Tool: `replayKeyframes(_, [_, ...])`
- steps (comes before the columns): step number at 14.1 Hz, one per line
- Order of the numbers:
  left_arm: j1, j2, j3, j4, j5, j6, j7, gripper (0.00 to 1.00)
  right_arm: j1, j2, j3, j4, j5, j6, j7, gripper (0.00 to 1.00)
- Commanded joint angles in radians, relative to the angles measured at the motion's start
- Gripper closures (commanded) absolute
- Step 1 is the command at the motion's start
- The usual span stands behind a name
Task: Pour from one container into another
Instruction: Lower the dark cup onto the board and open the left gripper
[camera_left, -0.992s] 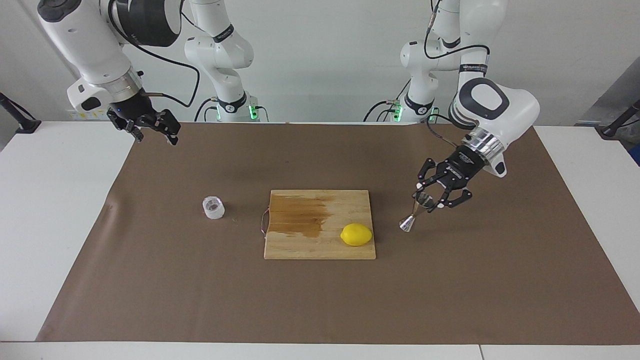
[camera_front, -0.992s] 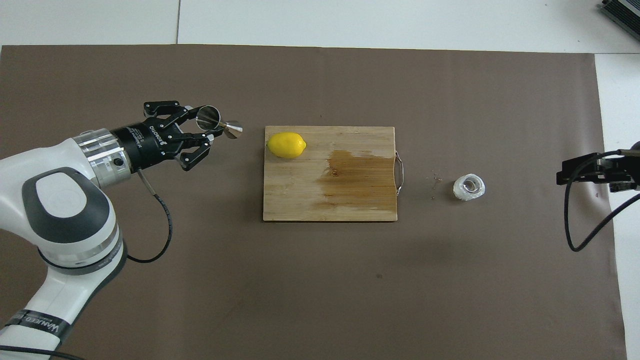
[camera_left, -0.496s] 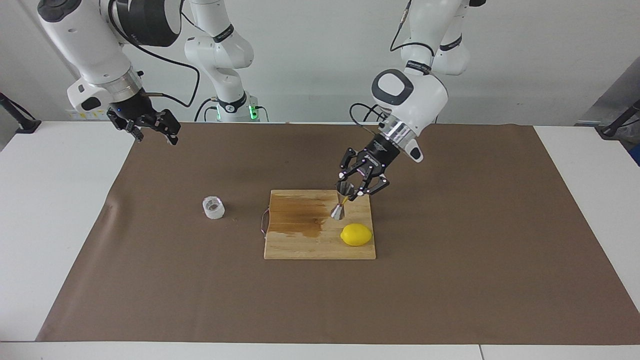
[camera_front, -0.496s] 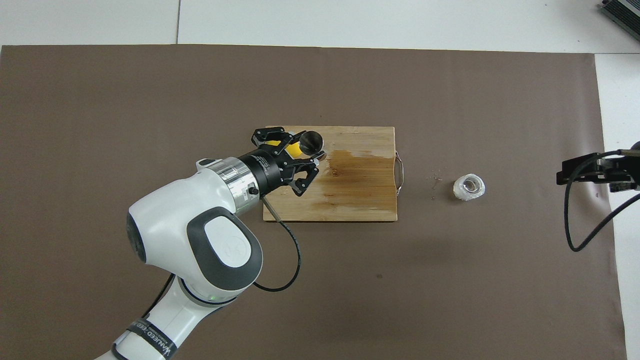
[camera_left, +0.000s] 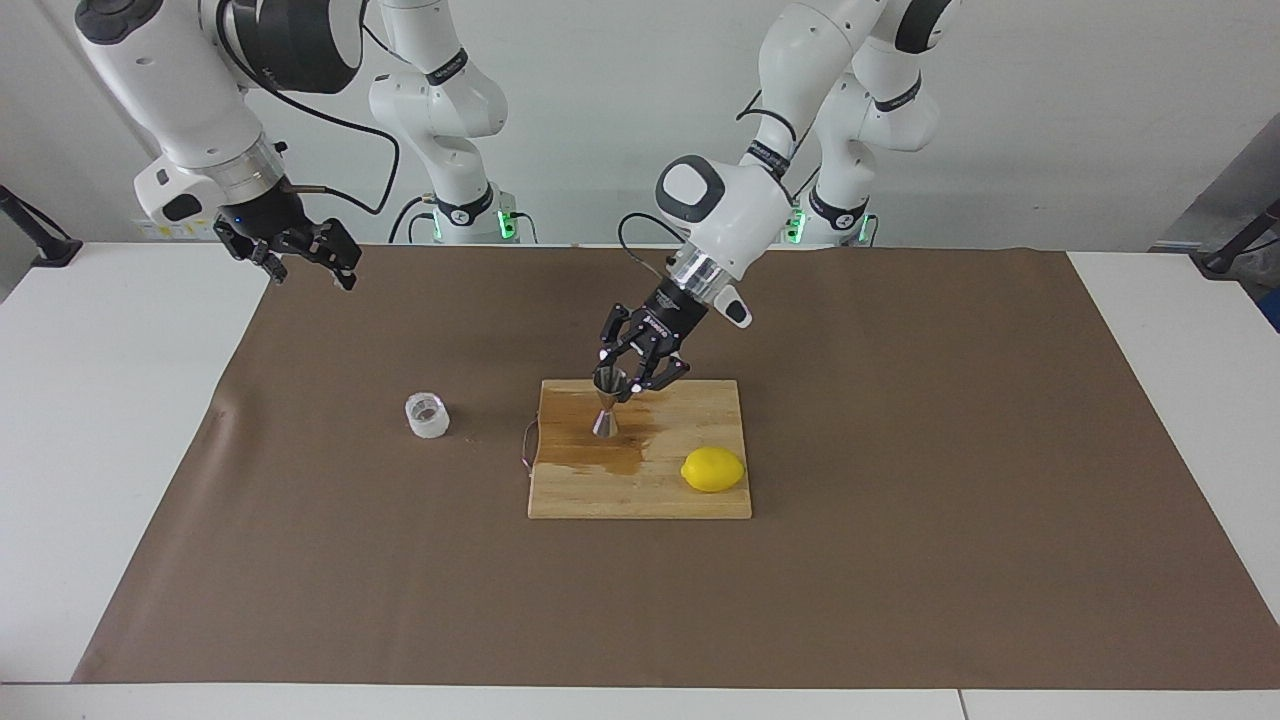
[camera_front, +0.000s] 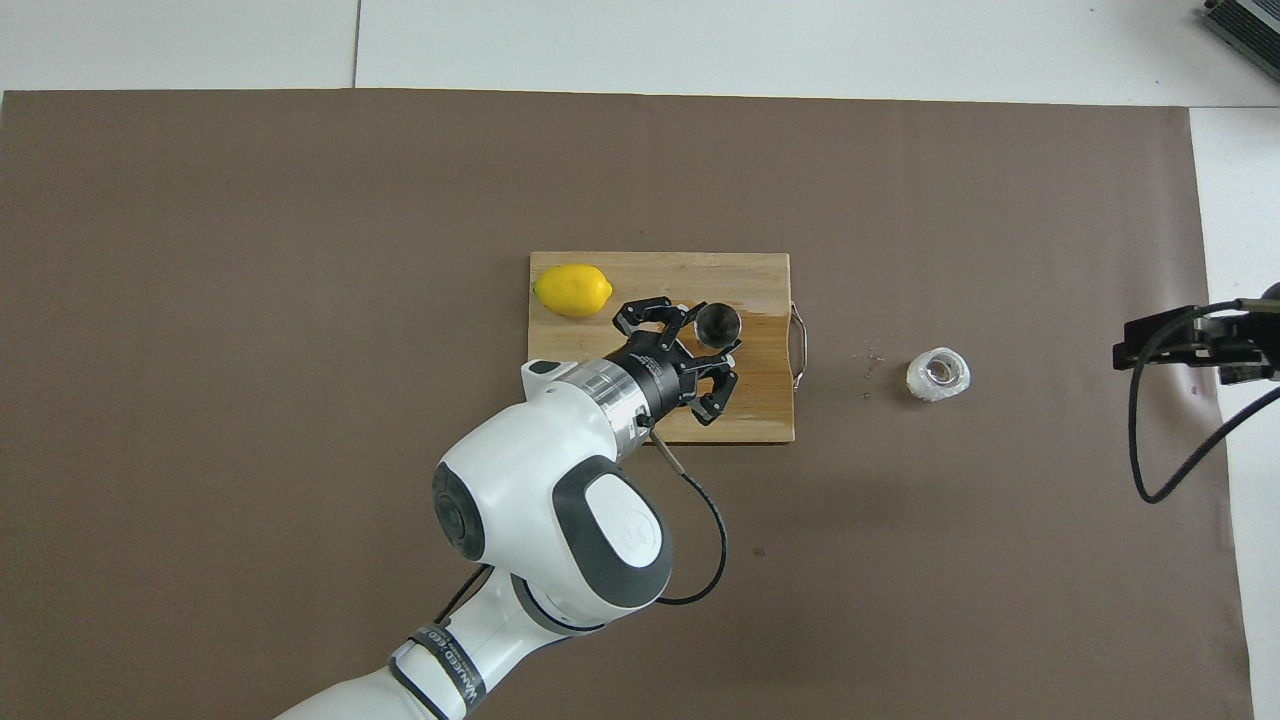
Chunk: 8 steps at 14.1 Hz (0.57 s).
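The steel jigger stands nearly upright, mouth up, over the dark wet patch of the wooden cutting board. My left gripper is shut on its upper cone. Whether its foot touches the board I cannot tell. The squat clear cup sits on the brown mat beside the board's handle, toward the right arm's end of the table. My right gripper waits open above the middle of the mat's edge at that end, holding nothing.
A yellow lemon lies on the board's corner farthest from the robots, toward the left arm's end. A few crumbs dot the mat between board and cup. White table borders the mat.
The left arm has swept the jigger from over the mat at its own end across the lemon to the board's stained half, turning it more upright. The right arm has not moved.
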Motion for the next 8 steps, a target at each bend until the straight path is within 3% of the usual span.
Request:
replayKeyframes(1, [0.011,0.066,-0.039,0.067,-0.009,0.060,-0.002,1.00,-0.003,-0.006,0.002,-0.006,0.021,-0.007,0.008,0.00])
replayKeyframes(8, [0.001,0.087,-0.039,0.064,0.023,0.080,0.002,0.96,-0.003,-0.004,0.002,-0.006,0.021,-0.007,0.006,0.00])
